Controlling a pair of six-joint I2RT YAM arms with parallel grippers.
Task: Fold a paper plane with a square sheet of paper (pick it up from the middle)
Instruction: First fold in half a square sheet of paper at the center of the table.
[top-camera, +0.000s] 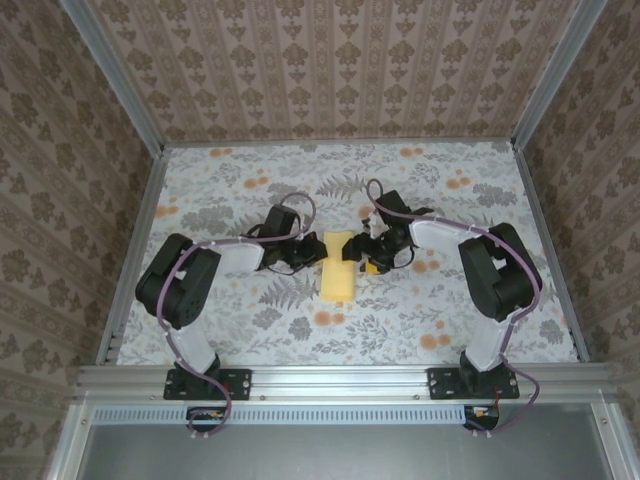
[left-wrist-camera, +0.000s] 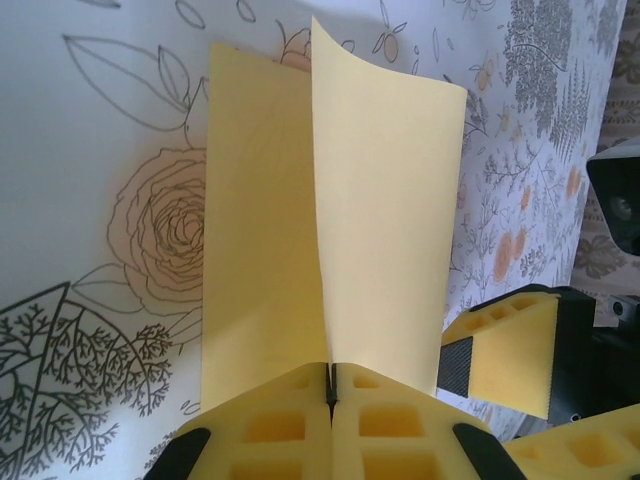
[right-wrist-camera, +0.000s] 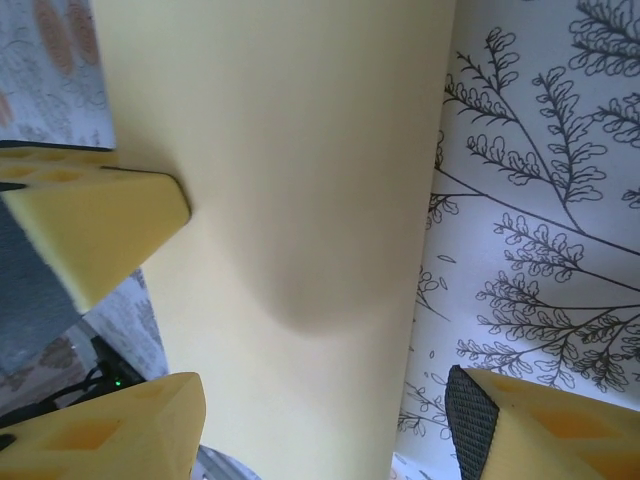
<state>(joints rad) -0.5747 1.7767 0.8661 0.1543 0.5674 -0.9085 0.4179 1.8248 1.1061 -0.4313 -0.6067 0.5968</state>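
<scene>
Over table (top-camera: 460, 310), left end effector (left-wrist-camera: 331, 375) clamps square sheet of paper (left-wrist-camera: 380, 220); right end effector (right-wrist-camera: 322, 400) open, astride it.

Crowded middle, open edges.
My left hand (left-wrist-camera: 332, 385) is clamped on the paper (left-wrist-camera: 330, 220) at mid-surface, and my right hand (top-camera: 368, 252) sits just beside it, jaws apart over the paper's other side, so the paper passes between them. The surface (top-camera: 420, 170) beyond, nearer me and out to both sides lies bare up to the walls (top-camera: 60, 150).
</scene>
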